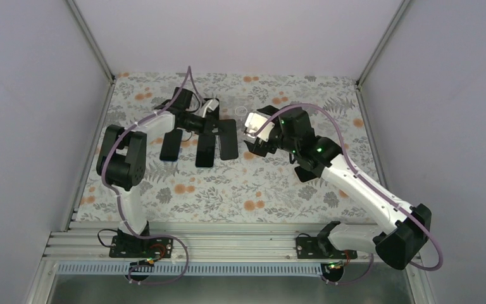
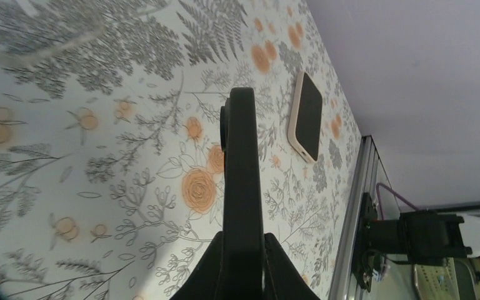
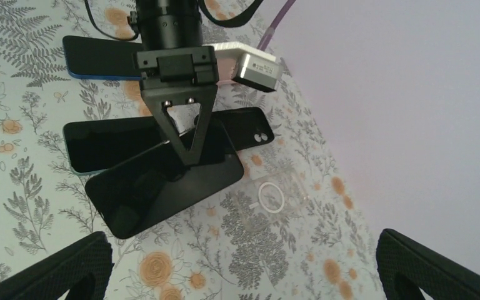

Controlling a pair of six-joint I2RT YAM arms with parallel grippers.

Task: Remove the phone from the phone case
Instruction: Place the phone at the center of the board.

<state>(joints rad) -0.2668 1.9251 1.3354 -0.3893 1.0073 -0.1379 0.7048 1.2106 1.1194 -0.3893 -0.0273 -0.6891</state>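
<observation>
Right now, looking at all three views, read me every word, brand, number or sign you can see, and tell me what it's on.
No text can be read in any view.
Dark mark on the silver camera box: too small and blurred to read.
Front phone: dark face, no brand showing.
Clear case: only a white ring, no lettering.
Cloth: flower and fern print only.

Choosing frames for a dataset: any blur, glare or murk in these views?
Top external view: evenly lit, sharp. Left wrist view: the floral-patterned table surface smears at upper left; the left arm's black fingers are a featureless silhouette. Right wrist view: sharp, but the glossy black phone carries dull reflections and the clear plastic case with a white ring barely stands out.
</observation>
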